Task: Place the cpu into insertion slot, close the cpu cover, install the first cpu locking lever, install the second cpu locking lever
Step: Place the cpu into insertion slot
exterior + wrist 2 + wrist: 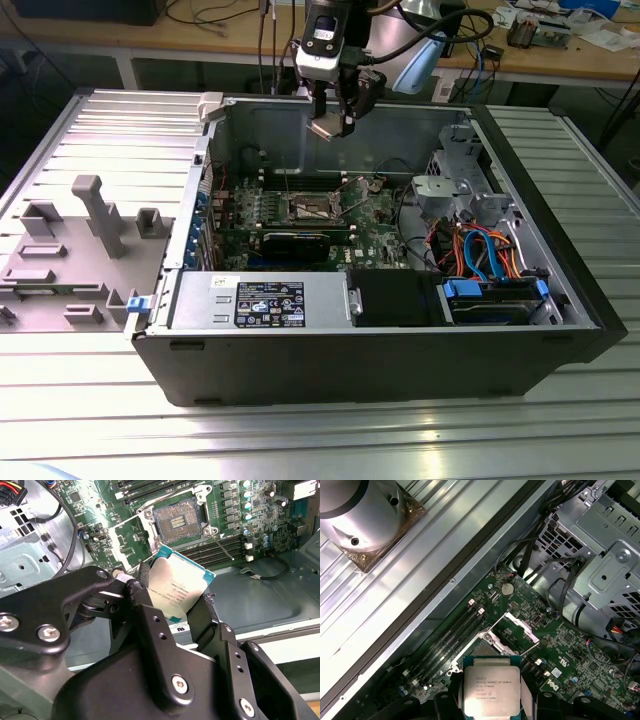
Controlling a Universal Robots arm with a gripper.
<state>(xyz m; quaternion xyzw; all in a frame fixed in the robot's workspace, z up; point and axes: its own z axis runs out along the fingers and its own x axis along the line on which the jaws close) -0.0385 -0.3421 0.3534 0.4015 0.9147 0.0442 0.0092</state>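
Silver cpu clamped in the hand — above the insertion slot.

Silver-grey cpu, teal edge; black fingers; dark-centred, silver-rimmed insertion slot; green circuit board.

Ribbed metal table stands before a cluttered wooden bench.

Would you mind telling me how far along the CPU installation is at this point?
Nothing is installed yet. In hand: the gripper holds the cpu above the open computer case. Left: the insertion slot is empty, the cpu cover stands open, and a locking lever sticks up unlatched.
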